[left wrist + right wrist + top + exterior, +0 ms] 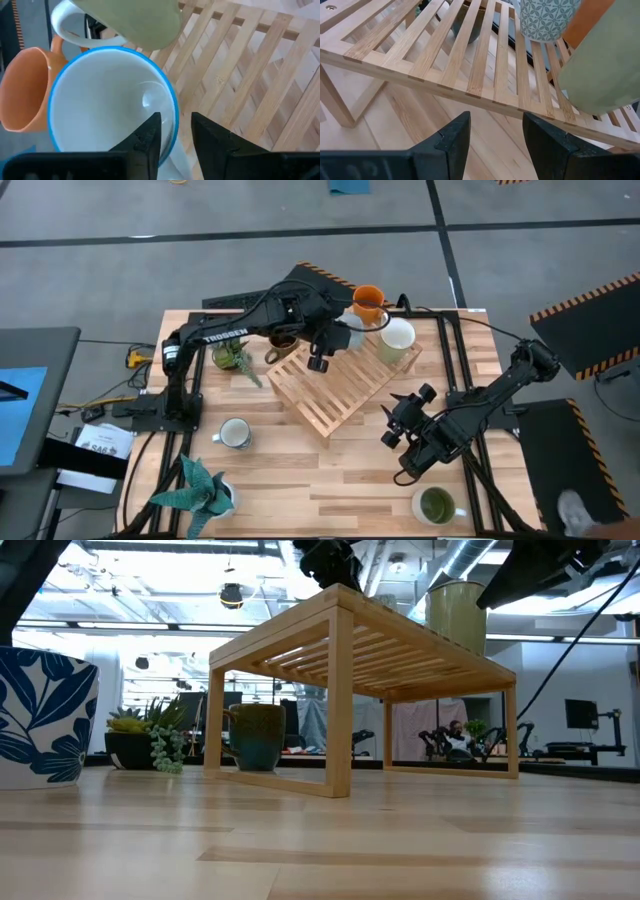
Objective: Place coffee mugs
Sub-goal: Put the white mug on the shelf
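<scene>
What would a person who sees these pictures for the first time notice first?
Probably the slatted wooden rack in the middle of the table, with three mugs crowded at its far end: an orange mug, a pale green mug and a blue-rimmed white mug. The left claw sits right over the white mug's rim, its fingers slightly apart. The right claw waits open near the rack's right side.

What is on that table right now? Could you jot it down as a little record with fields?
Rack: slatted light-wood rack mid-table
On the rack: blue-rimmed white mug, pale green mug, orange mug, clustered at its far end
Left gripper: fingers astride the blue-rimmed mug's rim, parted
Right gripper: open, empty, near the rack
On the table: white mug, cream mug with dark green inside, leafy potted plant
</scene>
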`<state>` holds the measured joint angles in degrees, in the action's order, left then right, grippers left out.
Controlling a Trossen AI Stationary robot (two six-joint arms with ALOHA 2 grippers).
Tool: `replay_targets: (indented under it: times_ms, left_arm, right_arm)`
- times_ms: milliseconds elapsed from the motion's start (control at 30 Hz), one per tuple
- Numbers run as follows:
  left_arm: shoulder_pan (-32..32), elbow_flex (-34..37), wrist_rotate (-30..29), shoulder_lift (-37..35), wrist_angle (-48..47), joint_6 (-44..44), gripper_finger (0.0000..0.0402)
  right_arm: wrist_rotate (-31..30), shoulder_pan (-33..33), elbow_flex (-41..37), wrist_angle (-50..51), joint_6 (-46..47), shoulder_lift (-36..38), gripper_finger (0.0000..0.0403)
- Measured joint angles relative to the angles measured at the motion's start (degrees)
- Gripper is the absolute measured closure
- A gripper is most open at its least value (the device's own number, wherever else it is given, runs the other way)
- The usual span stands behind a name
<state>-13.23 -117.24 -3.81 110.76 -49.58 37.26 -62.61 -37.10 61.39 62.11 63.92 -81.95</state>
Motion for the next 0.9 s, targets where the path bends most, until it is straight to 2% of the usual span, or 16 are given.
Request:
replay_targets:
  times_ms: [233,467,667,733,800,900]
  left_arm:
    - [0.0,-2.07,-1.51,-0.04,0.26,-0.07,0.0271]
    - [0.02,-4.66,-3.75,-0.07,-0.13,-0.18,0.0264]
    - [0.85,-8.66,-12.35,-0.1,-1.34,-0.67,0.0264]
    - [0.88,-9.68,-13.9,-0.33,-2.38,-3.44,0.0264]
    - [0.59,-9.72,-12.29,-0.97,-5.09,-8.14,0.0264]
    - [-1.32,-9.54,-3.06,-2.03,-10.26,-13.89,0.0264]
  right_arm:
    - [0.0,0.0,0.0,0.0,0.0,0.0,0.0198]
    - [0.0,0.01,0.0,0.0,-0.04,0.0,0.0198]
    - [0.0,0.0,0.0,0.02,0.02,0.0,0.0198]
    - [0.0,0.01,0.0,-0.01,0.07,0.0,0.0198]
    - [0.0,0.02,0.0,0.0,0.09,0.0,0.0198]
    - [0.0,0.0,0.0,-0.07,0.09,0.0,0.0198]
